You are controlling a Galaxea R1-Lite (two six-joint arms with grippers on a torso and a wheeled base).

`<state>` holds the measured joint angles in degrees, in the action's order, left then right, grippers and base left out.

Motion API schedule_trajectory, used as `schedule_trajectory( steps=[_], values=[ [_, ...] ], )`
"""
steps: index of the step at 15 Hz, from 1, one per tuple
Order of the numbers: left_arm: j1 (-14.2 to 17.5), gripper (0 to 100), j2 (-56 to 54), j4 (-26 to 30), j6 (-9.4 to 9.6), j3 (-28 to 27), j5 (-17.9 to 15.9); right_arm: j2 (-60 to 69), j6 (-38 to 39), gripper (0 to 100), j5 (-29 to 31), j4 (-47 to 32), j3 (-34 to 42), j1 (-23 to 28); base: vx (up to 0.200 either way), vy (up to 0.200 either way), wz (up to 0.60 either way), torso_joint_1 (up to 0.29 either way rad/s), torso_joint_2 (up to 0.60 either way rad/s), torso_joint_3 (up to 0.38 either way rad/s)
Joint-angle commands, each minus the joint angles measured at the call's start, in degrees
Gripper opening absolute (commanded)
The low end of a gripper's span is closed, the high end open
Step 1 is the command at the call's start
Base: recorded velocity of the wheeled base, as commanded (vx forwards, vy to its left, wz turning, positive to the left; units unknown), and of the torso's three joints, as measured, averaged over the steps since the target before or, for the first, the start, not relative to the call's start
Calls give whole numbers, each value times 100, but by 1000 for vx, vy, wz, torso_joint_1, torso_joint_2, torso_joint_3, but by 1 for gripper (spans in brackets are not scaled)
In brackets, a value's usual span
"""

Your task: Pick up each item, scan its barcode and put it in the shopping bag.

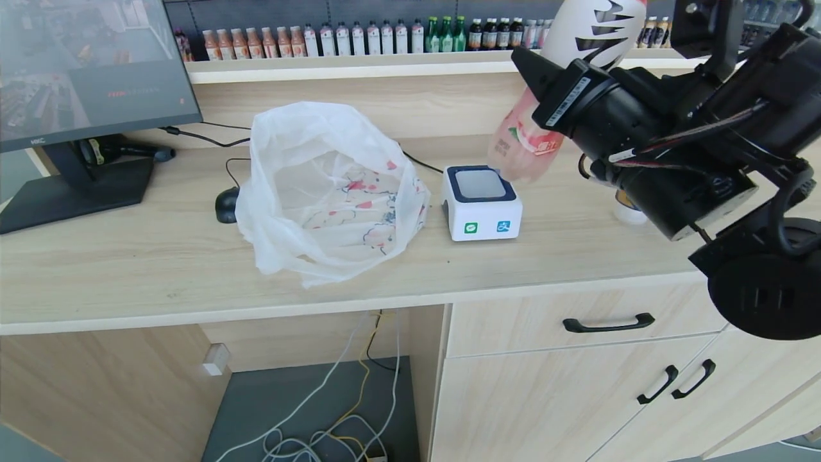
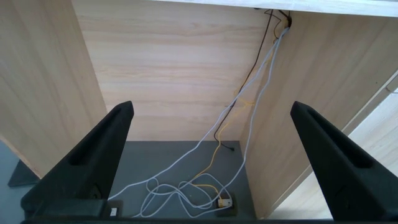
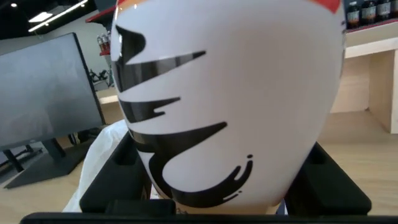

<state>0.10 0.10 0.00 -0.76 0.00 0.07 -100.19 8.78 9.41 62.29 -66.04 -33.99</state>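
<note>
Item: a plastic drink bottle with a pink peach label and a white, black-striped end point(image 1: 523, 144) was held tilted in the air, its pink end low, just behind and above the scanner, apparently not touching it.
Right gripper point(image 1: 553, 80): fingers were clamped round the bottle's mid-body; the right wrist view had the striped end bulging between the two black fingers.
Left gripper point(image 2: 212, 107): fingers were spread wide with nothing in them, hanging below the counter in front of the loose cables point(image 2: 186, 190).
Scanner: a small white box with a dark-framed glass top point(image 1: 481, 202) sat on the light wooden counter point(image 1: 128, 256), just beside the bag.
Bag: a thin white translucent plastic shopping bag point(image 1: 327, 192) stood slumped, mouth open upward.
Handling: the bottle was probably full, so moderately heavy; stiff enough to squeeze firmly, but the glossy sleeve looked slippery and a round body can twist in the fingers.
Hold: mid-body was the sensible place, leaving the label free for the glass.
Barcode: its position could not be made out.
Bag handling: soft and floppy, likely to collapse if nudged, so a drop from above seemed safest.
</note>
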Motion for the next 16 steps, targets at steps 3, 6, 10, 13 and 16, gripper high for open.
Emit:
schedule_trajectory(
  steps=[3, 6, 10, 13, 16],
  values=[
    [-1, 100, -1, 0, -4, 0, 1, -642, 362, 0, 17, -332, -841, -3, 0, 0, 0, 0, 0, 0],
    [-1, 100, -1, 0, -4, 0, 1, -738, 819, 0, 149, -560, -1008, -3, 0, 0, 0, 0, 0, 0],
    [-1, 100, -1, 0, -4, 0, 1, -941, 1592, 0, 122, -807, -1447, -3, 0, 0, 0, 0, 0, 0],
    [-1, 100, -1, 0, -4, 0, 1, -1187, 2075, 0, 140, -886, -1834, 6, 0, 0, 0, 0, 0, 0],
    [-1, 100, -1, 0, -4, 0, 1, -1336, 2629, 0, 149, -903, -1931, 6, 0, 0, 0, 0, 0, 0]
  ],
)
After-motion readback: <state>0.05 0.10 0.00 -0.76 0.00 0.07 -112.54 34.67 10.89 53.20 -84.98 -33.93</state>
